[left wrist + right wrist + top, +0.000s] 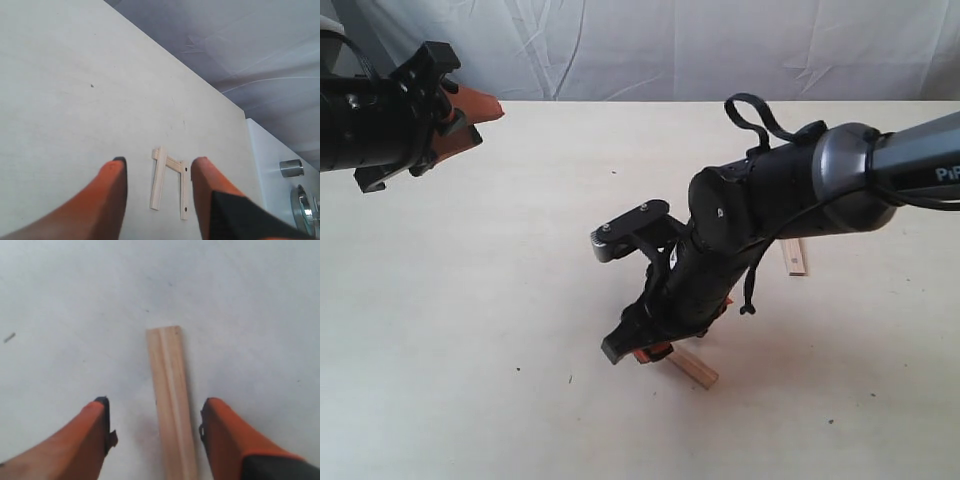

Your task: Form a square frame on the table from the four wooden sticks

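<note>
R tool [156,401] sits low over the desk [60,300], fingers spread wide. One wooden stick [170,400] lies flat between them, not gripped, w/ a gap on both sides. On the ext cam I only see that stick's end poking out from under the arm. Another stick [795,257] lies flat on the desk on the arm's far side. L tool [488,124] hangs near the far-left corner, also wide, holding nothing. Its cam shows three sticks [172,164] on the desk in a U shape, ends touching afaict.
</note>
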You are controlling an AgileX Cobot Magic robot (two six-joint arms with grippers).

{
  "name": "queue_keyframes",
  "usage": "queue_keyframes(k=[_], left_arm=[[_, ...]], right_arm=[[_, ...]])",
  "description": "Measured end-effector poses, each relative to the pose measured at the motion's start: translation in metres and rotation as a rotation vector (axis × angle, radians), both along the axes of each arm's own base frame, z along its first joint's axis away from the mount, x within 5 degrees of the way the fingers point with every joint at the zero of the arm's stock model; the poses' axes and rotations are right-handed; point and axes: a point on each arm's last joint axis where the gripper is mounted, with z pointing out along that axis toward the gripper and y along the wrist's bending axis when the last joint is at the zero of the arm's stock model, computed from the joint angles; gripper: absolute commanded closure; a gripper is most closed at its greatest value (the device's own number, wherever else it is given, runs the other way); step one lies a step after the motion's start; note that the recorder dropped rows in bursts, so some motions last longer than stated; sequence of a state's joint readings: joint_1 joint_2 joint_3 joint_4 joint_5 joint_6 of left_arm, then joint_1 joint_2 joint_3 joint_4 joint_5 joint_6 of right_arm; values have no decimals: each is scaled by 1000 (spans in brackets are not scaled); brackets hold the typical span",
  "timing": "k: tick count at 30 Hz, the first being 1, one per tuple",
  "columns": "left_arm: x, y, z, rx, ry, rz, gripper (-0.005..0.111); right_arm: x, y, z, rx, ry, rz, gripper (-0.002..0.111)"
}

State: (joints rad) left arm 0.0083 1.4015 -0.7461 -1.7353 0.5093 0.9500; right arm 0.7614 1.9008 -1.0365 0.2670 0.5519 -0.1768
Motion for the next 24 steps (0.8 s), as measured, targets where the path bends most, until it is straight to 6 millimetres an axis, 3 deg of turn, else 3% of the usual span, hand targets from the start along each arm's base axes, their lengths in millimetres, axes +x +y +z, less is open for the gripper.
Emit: queue_keyframes(k=[24], left_arm=[[0,0,0,-1,0,-1,65]], right_arm=[[-3,1,-4,6,75,-95,54]])
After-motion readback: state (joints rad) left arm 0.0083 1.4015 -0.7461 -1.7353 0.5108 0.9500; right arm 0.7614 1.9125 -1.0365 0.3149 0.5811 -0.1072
